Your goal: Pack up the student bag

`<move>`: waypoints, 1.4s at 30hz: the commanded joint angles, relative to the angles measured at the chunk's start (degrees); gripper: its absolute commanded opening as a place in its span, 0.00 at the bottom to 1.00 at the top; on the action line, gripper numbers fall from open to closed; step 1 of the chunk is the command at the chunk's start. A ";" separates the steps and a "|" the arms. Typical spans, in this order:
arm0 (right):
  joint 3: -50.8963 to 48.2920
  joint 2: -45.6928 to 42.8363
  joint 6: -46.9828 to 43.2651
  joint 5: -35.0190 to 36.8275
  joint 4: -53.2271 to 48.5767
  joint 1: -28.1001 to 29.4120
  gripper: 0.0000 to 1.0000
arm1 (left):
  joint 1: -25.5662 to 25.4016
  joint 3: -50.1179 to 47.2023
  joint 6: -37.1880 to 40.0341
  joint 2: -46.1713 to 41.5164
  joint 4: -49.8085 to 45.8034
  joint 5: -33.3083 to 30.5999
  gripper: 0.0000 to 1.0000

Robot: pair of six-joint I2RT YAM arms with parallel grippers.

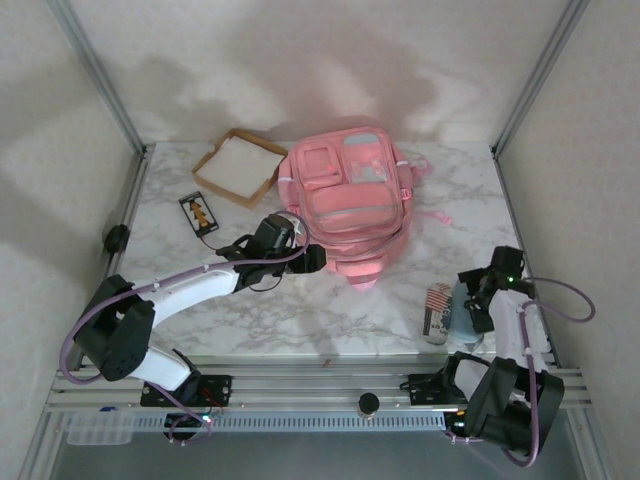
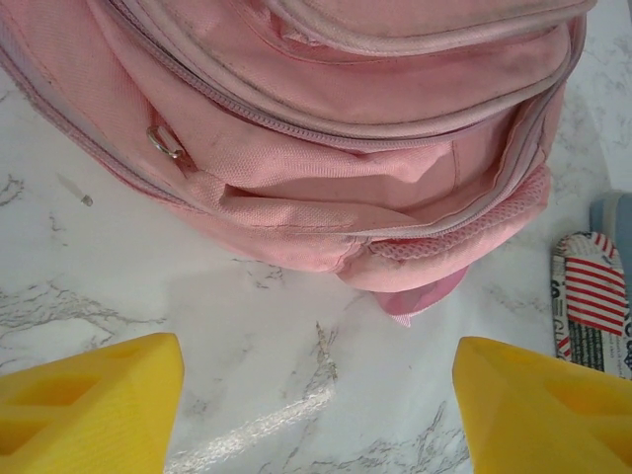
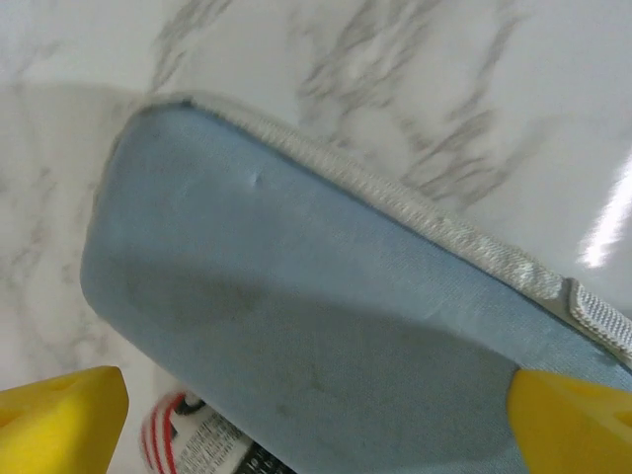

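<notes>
Top external: one student bag (image 1: 345, 200) lies front-up at the rear centre of the marble table (image 1: 300, 310), with one shallow cardboard box (image 1: 240, 167) just left of it and one small dark card (image 1: 199, 212) nearer my left arm. My left gripper (image 1: 318, 258) sits at the bag's near-left corner. My right gripper (image 1: 478, 300) hangs over one blue pouch (image 1: 462, 312), with one red-and-white striped case (image 1: 438, 312) just beside it at the table's near right. Left wrist: my two yellow fingers (image 2: 89, 405) stand wide apart with nothing between them, over bare marble, just short of the bag's lower edge, where one zip pocket (image 2: 336, 193) gapes. The striped case shows at the right edge. Right wrist: my two yellow fingertips (image 3: 59, 415) are spread wide on either side of the blue pouch, not clamped on it, the left one clear of the fabric. One corner of the striped case peeks from under the pouch.
</notes>
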 commanded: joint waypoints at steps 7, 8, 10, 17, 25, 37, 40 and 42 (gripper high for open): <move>2.75 10.91 20.46 -5.07 22.05 18.96 0.99 | -0.30 1.58 0.43 0.64 -1.49 -1.69 0.73; 4.98 12.38 19.08 -4.86 21.05 19.59 0.99 | -0.30 1.89 0.53 0.73 -1.68 -1.71 0.73; 8.87 13.70 15.09 -4.06 16.79 19.88 0.99 | -0.30 2.68 0.61 0.74 -2.34 -2.05 0.73; 13.46 15.55 -12.41 -6.21 1.27 11.81 0.99 | -0.30 5.01 1.44 0.96 -3.70 -2.07 0.74; 11.72 20.08 -27.24 -13.56 4.42 5.65 0.99 | -0.47 5.57 -1.54 1.00 -2.06 -1.10 0.74; 8.05 24.28 -31.70 -29.11 14.94 12.80 0.91 | -0.65 8.58 -0.42 1.26 -4.80 -3.80 0.76; 8.23 24.43 -32.84 -30.07 16.69 13.79 0.81 | -0.65 9.77 -0.10 1.90 -5.46 -3.56 0.77; 7.82 24.38 -33.03 -31.14 18.99 13.81 0.76 | -0.68 10.02 -0.10 2.08 -5.49 -3.37 0.77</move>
